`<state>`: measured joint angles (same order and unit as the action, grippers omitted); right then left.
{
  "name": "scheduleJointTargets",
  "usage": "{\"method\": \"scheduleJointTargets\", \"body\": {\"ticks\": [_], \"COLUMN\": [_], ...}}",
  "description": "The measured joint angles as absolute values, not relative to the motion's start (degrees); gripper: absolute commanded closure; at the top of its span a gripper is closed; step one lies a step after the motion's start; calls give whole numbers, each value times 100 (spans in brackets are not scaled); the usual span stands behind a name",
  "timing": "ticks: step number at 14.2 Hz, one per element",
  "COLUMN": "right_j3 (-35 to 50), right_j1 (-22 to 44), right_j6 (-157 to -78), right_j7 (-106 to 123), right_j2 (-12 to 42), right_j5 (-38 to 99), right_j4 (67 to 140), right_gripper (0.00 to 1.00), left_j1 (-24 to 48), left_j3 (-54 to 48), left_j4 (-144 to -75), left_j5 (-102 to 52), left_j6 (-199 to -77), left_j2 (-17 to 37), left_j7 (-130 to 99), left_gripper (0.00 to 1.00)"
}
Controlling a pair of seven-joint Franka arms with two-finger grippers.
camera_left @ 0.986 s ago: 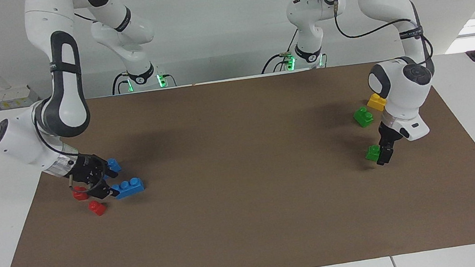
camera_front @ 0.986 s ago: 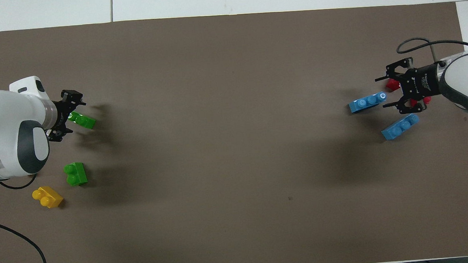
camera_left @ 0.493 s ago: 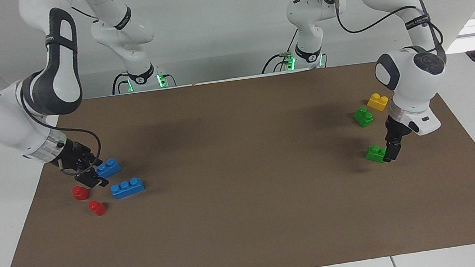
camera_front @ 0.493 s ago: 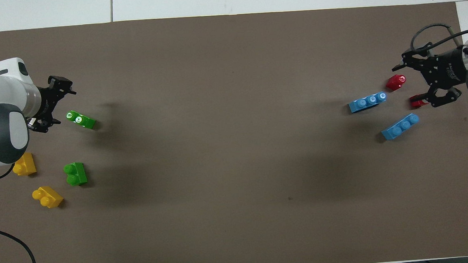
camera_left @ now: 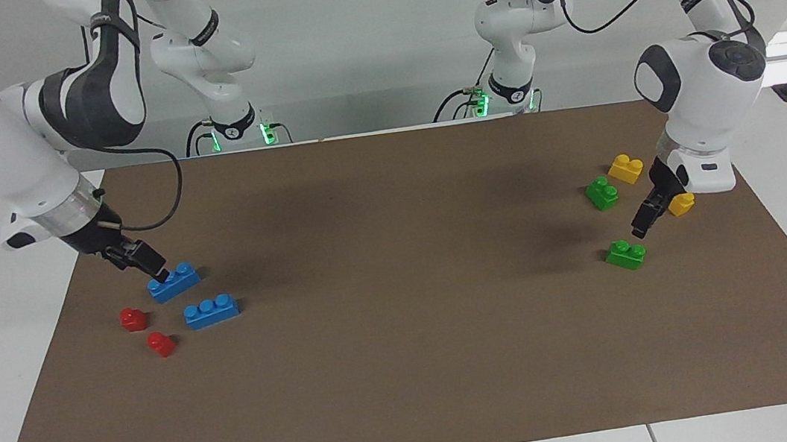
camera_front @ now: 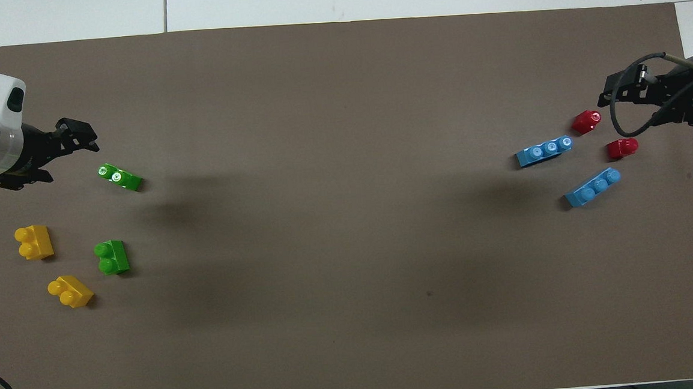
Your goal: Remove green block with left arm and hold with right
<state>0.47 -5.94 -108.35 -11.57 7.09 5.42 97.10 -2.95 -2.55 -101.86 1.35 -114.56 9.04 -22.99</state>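
One green block (camera_front: 119, 177) (camera_left: 626, 254) lies alone on the brown mat (camera_front: 348, 218) at the left arm's end. A second green block (camera_front: 111, 257) (camera_left: 602, 192) sits nearer to the robots. My left gripper (camera_front: 61, 155) (camera_left: 640, 227) hangs open and empty, well above the mat. It is beside the first green block, toward the table's end, and does not touch it. My right gripper (camera_front: 636, 103) (camera_left: 153, 269) is open and empty at the right arm's end, high above the mat.
Two yellow bricks (camera_front: 34, 242) (camera_front: 71, 291) lie near the green blocks. At the right arm's end are two blue bricks (camera_front: 544, 151) (camera_front: 593, 187) and two red bricks (camera_front: 586, 121) (camera_front: 622, 148). The right arm's cable (camera_front: 624, 105) loops over the mat's edge.
Both grippers rose and drew back toward the table's ends. The left one came off the green block, which stayed on the mat. A yellow brick came into view from under the left arm.
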Motion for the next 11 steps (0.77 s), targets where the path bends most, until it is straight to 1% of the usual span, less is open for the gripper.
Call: {"method": "scheduleJointTargets", "body": {"ticks": [3,5,7,11], "right_j3": [48,52,54,54], "right_j1": [-490,-461,-462,-463], "right_j6": [-10809,-10757,-10758,-10758], "right_j7": [-629,-613,-609,-477], "right_j2": [426,279,241,242], "right_j5": [417,409,407,402], "right_j4": [9710,9750,9758,9760], "right_gripper": [0,0,0,0], "left_j1": [-291,-259,-227,-183], "left_j3": [-260,-267,-292,-417], "left_j4": [-9640,-9423,-9333,-9316], "left_j5": [135,135,135,134], "left_j6": [-10675,-10287,-9970,-9405], "left_j2": [891,855,693,186], "left_j7": [-1369,-913,-617,-424], "left_gripper": [0,0,0,0]}}
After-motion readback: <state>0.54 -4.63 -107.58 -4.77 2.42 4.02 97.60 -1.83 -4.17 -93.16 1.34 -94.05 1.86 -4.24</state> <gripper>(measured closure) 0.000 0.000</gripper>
